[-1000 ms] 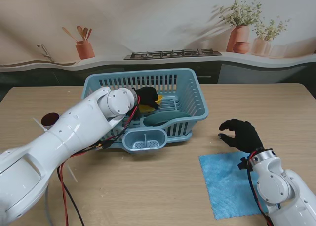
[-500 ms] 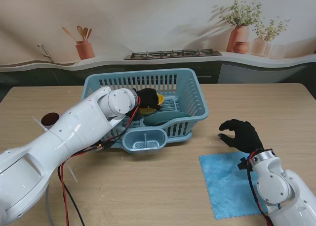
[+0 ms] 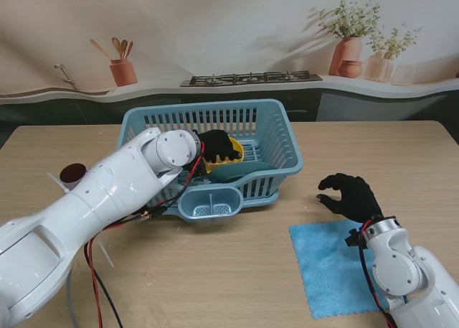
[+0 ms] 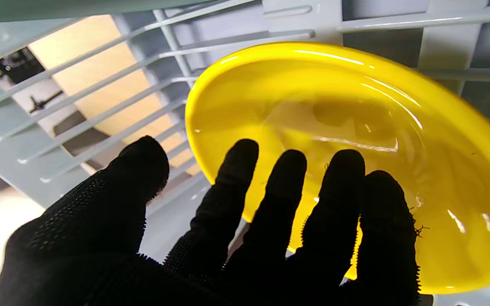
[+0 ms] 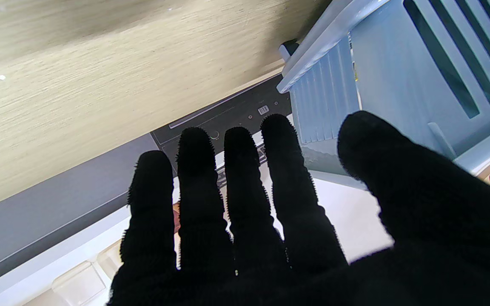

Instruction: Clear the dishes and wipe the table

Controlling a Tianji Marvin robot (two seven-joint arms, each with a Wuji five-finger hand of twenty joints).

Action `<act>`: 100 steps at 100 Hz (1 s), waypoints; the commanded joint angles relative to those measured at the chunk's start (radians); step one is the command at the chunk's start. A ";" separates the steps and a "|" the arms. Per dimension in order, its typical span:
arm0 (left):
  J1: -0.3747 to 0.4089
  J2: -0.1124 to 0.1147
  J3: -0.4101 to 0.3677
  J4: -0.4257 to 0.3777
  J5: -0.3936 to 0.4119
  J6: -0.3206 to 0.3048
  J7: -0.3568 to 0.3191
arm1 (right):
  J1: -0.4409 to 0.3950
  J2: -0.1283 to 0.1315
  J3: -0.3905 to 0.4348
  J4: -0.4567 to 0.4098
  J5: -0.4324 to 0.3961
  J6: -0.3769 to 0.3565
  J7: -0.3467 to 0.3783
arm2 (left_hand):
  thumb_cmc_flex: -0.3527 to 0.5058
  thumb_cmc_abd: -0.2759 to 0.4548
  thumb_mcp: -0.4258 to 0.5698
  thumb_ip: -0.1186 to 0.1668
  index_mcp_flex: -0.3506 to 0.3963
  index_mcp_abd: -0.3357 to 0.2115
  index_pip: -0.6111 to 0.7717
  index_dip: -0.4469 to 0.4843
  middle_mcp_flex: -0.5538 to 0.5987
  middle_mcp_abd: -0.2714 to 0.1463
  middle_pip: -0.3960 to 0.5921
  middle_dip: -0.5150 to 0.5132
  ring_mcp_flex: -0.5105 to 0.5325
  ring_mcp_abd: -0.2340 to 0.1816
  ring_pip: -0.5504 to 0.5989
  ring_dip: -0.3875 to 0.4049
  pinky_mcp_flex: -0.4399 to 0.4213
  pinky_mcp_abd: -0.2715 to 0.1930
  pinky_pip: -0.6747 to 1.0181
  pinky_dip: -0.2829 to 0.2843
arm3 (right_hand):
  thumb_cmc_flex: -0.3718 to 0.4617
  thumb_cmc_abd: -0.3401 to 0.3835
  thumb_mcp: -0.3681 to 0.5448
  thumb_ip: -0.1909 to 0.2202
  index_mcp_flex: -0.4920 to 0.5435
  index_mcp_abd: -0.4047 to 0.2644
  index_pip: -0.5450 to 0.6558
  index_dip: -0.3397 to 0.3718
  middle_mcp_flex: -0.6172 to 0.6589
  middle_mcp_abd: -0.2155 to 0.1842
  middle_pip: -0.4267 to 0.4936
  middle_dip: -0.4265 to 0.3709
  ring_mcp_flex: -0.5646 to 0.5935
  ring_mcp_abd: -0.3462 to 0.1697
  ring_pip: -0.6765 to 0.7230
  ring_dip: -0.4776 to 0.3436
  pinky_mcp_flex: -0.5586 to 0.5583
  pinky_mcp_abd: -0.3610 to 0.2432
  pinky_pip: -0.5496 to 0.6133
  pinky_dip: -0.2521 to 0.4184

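Yellow plate [image 4: 355, 140] sitting tilted inside blue dish basket [image 3: 283, 138]; glossy, rigid, probably slippery and breakable, best taken by rim. My left hand [image 3: 219, 146] reaching over it, fingers [image 4: 289, 187] lying spread across plate face, thumb off to side; cannot tell if gripping. My right hand [image 3: 349, 196] hovering empty, fingers apart, at far edge of blue cloth [image 3: 330, 270]

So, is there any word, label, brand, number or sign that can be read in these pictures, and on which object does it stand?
No text can be read.
Dark panel past the right hand, in the right wrist view: small light marks and one tiny label, too small and blurred to read.
Yellow plate, blue basket, blue cloth, left hand: no print visible.
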 commanded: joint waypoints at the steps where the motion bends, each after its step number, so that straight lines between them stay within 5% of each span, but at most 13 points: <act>1: 0.000 0.001 -0.002 -0.014 -0.004 -0.002 -0.011 | -0.001 -0.002 -0.002 0.001 -0.004 -0.006 0.012 | -0.047 -0.005 0.033 0.000 0.035 -0.008 -0.014 -0.009 -0.009 -0.010 -0.006 -0.016 -0.020 0.003 -0.005 -0.009 -0.016 0.003 -0.012 -0.021 | 0.005 0.017 0.000 0.044 -0.018 0.007 -0.009 0.007 -0.025 -0.013 -0.012 -0.011 -0.023 -0.024 -0.005 -0.007 -0.013 -0.033 -0.014 0.013; 37: 0.032 0.022 -0.040 -0.064 0.024 -0.039 0.023 | -0.001 -0.001 -0.003 0.001 -0.003 -0.006 0.014 | -0.064 -0.002 0.037 -0.003 0.032 -0.014 -0.015 -0.012 -0.019 -0.017 -0.007 -0.016 -0.034 0.005 -0.004 -0.004 -0.035 -0.011 -0.012 -0.026 | 0.004 0.017 0.000 0.044 -0.018 0.006 -0.009 0.007 -0.026 -0.012 -0.013 -0.011 -0.023 -0.024 -0.005 -0.007 -0.014 -0.033 -0.014 0.013; 100: 0.134 0.124 -0.198 -0.283 0.129 -0.138 -0.013 | 0.004 -0.001 0.001 0.006 -0.004 -0.021 0.013 | 0.026 -0.004 0.016 0.007 0.016 -0.049 -0.003 0.015 -0.034 -0.046 0.018 -0.002 -0.041 0.000 0.039 0.052 -0.044 -0.023 0.039 -0.011 | 0.005 0.016 0.000 0.044 -0.018 0.006 -0.009 0.007 -0.024 -0.012 -0.013 -0.011 -0.024 -0.024 -0.005 -0.007 -0.014 -0.032 -0.015 0.014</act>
